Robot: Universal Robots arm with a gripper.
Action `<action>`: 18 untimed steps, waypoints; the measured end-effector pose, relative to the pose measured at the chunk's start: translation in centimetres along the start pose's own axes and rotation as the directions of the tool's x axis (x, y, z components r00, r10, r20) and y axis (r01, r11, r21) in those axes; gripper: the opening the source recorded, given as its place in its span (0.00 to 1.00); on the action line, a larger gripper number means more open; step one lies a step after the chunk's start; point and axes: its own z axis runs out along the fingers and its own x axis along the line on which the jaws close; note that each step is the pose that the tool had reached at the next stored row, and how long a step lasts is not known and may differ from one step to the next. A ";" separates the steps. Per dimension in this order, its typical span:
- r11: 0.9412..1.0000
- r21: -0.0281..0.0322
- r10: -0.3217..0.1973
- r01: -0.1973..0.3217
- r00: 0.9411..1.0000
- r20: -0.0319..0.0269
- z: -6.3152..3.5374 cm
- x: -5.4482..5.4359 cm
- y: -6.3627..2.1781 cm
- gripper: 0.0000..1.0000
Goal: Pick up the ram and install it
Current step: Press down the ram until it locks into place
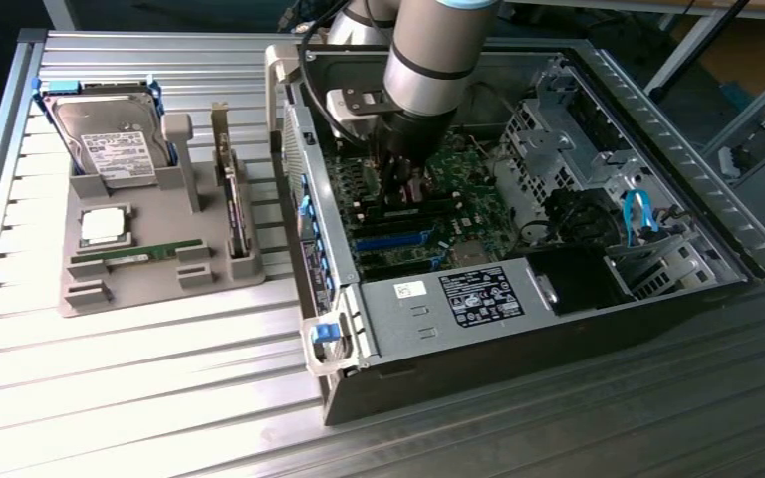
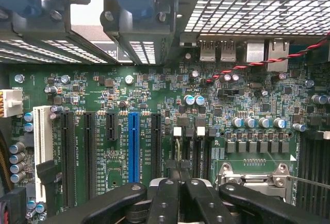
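Arm: the Universal Robots arm [image 1: 425,70] reaches down from above into the open computer case [image 1: 516,329], which lies on its side on a ribbed metal table [image 1: 130,378].
Gripper: the gripper [image 2: 180,180] hangs low over the green motherboard [image 2: 154,105]; in the wrist view its black fingers [image 2: 165,198] are pressed together with nothing visibly between them.
Gripper position: the fingertips sit just above the board, near the black slots beside the silver processor socket [image 2: 252,175].
Ram: a thin green ram stick [image 1: 136,255] lies flat in the grey parts holder [image 1: 156,269] at the exterior view's left, well apart from the gripper and outside the case.
Other parts in the holder: a silver-labelled hard drive [image 1: 107,139] stands tilted at the far end, a square silver processor chip [image 1: 103,225] lies in the middle just beyond the ram, and a dark card [image 1: 232,204] stands on edge along the side nearest the case.
Motherboard detail: a blue expansion slot [image 2: 134,144] runs between black ones, with a white slot [image 2: 43,144] further off; a twisted red and black wire [image 2: 258,63] crosses above the rear ports.
Case interior: a silver-grey power supply [image 1: 489,294] with a white label lies near the front edge, and blue cables [image 1: 637,214] sit by the drive cage at the exterior view's right.
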 end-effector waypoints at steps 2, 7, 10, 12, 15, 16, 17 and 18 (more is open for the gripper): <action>1.000 0.000 0.000 0.000 1.000 0.000 0.01 0.0 0.00 0.10; 1.000 0.000 0.000 0.000 1.000 0.000 0.10 0.1 0.00 0.10; 1.000 0.000 0.000 0.000 1.000 0.000 0.11 0.2 0.00 0.10; 1.000 0.000 0.000 0.000 1.000 0.000 0.12 0.3 0.01 0.10; 1.000 0.000 0.000 0.000 1.000 0.000 0.14 0.3 0.01 0.10; 1.000 0.000 0.000 0.000 1.000 0.000 0.15 0.3 0.01 0.10; 1.000 0.000 0.000 0.000 1.000 0.000 0.16 0.3 0.01 0.10; 1.000 0.000 0.000 0.000 1.000 0.000 0.17 0.3 0.01 0.10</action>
